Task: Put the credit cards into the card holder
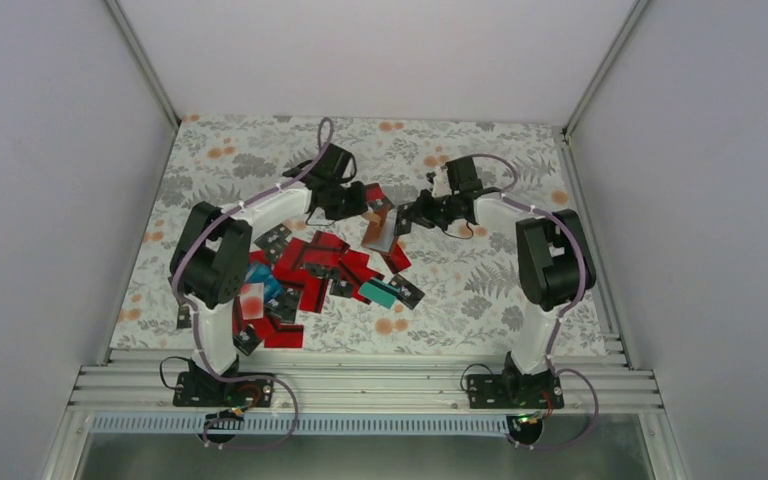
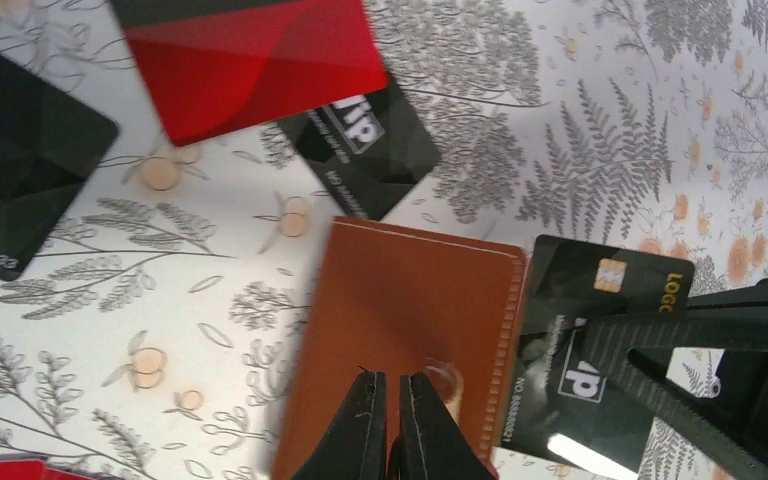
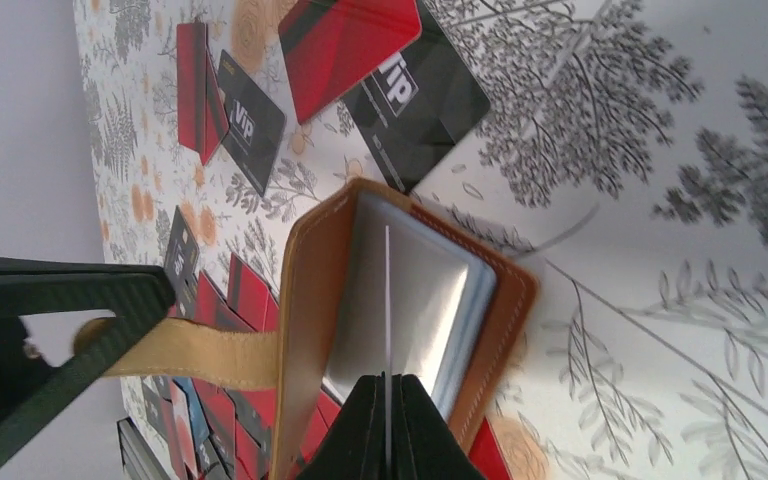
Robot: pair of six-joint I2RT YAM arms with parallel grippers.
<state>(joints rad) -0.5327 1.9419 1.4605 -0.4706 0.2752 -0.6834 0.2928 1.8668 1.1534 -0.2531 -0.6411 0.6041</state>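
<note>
At the centre, right gripper point(image 3: 386, 392) pinched fully shut on a thin black credit card with a gold chip point(image 2: 585, 290), visible from its own wrist only as a pale edge-on line, leading end at or just inside the greyish clear pockets point(image 3: 410, 290); hard to tell which. Opposite it, left gripper point(image 2: 390, 380) closed tight on the strap of one cover of the small brown leather-like folding card holder point(image 2: 410, 300), keeping it spread open. Held between the two arms, card holder over the far middle of the floral-patterned tablecloth point(image 1: 480, 290), just beyond the heap. No telling whether any pocket is already filled (only silvery glare inside). Just beside the holder, a red card point(image 2: 260, 60) and a black "VIP" card point(image 2: 370, 150) lying flat. Nearer the arm bases, a loose overlapping pile of red, black and a few teal credit cards point(image 1: 310, 268). Looks like an early stage: one card at the mouth, not yet clearly seated, nearly all the rest to go. Tight quarters at the holder, both sets of fingertips close together. Plenty of bare cloth to the right and on the far side; white enclosure walls point(image 1: 50, 180) on three sides and a ribbed metal rail point(image 1: 360, 385) along the near edge as the limits.
</note>
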